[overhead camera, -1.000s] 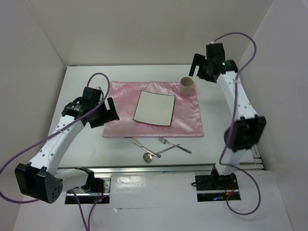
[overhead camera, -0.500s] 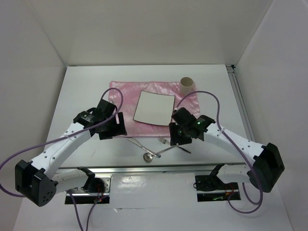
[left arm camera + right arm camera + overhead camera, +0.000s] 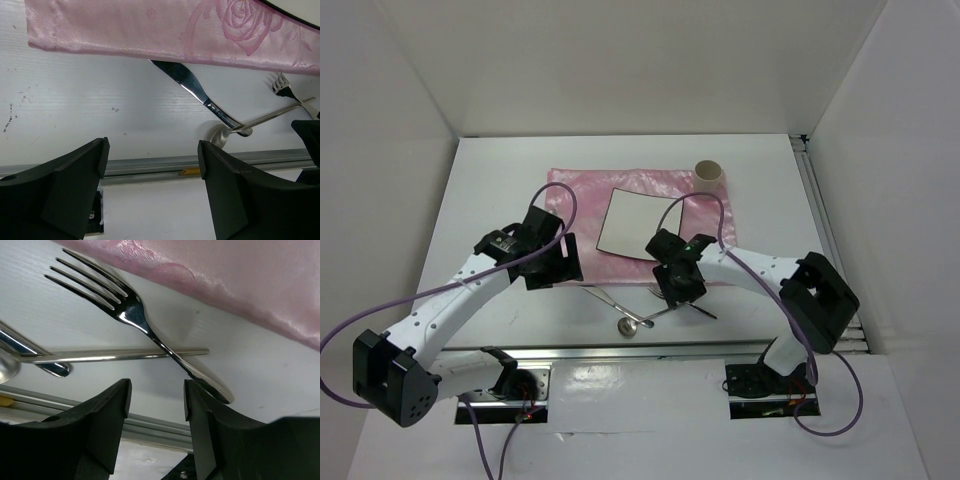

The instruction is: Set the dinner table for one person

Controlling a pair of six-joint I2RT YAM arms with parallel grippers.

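Right wrist view: right pincer [image 3: 157, 410] spread, fork [image 3: 135, 315] just ahead; left wrist view: left pincer [image 3: 152, 170] spread too, knife [image 3: 195, 95] ahead on worktop [image 3: 75, 100].

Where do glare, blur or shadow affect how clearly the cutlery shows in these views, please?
Top external view: even light, sharp, but the aluminium front rail glares white and the cutlery is tiny. Left wrist view: the silver table knife is crisp with bright highlights; the black fingers are dark, nearly featureless. Right wrist view: the shiny steel fork mirrors dark patches; the glossy pink cloth looks soft.
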